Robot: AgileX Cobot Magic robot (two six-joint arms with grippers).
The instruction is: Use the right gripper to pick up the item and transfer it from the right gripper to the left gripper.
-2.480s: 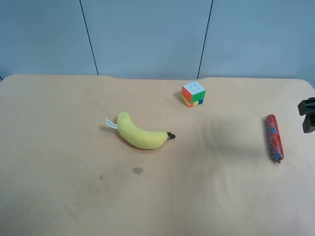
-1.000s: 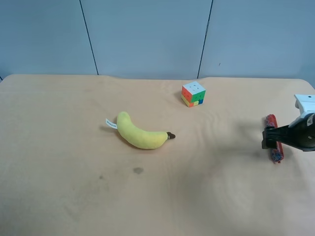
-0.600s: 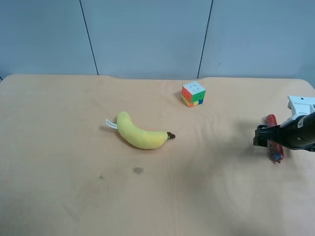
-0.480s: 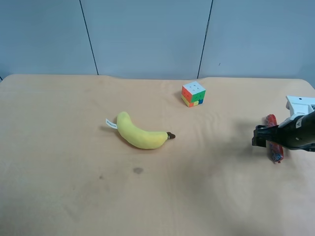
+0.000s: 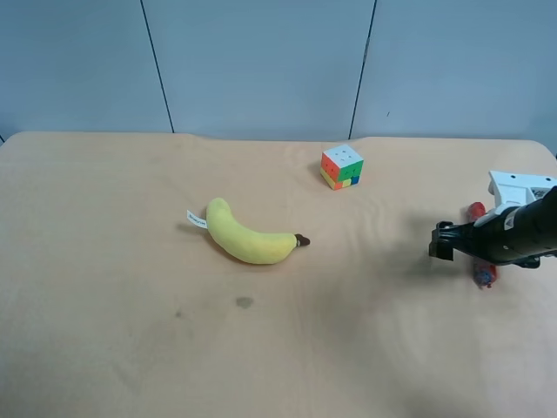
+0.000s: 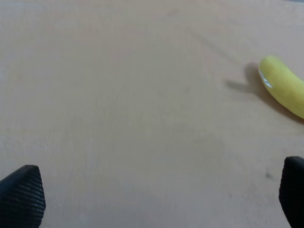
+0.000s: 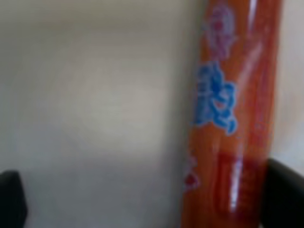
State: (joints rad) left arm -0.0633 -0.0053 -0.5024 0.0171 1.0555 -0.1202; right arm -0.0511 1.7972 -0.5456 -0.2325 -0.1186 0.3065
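The item, a red shiny stick with blue-white prints (image 7: 232, 118), fills the right wrist view, lying on the table between my right gripper's (image 7: 142, 199) open fingers, close to one finger (image 7: 285, 194). In the exterior high view the right gripper (image 5: 442, 243), black with a white housing (image 5: 520, 185), hangs over the item (image 5: 484, 275) at the view's right; only the item's red ends show. My left gripper (image 6: 156, 194) is open and empty above bare table and is out of the exterior high view.
A yellow plush banana (image 5: 249, 237) lies mid-table and also shows in the left wrist view (image 6: 285, 88). A multicoloured puzzle cube (image 5: 342, 166) stands further back. The tan table (image 5: 130, 305) ends close to the item at the view's right.
The right arm came in from the view's right edge and moved leftward over the item, now covering its middle. The item has shifted slightly to the left; the banana and cube have not moved.
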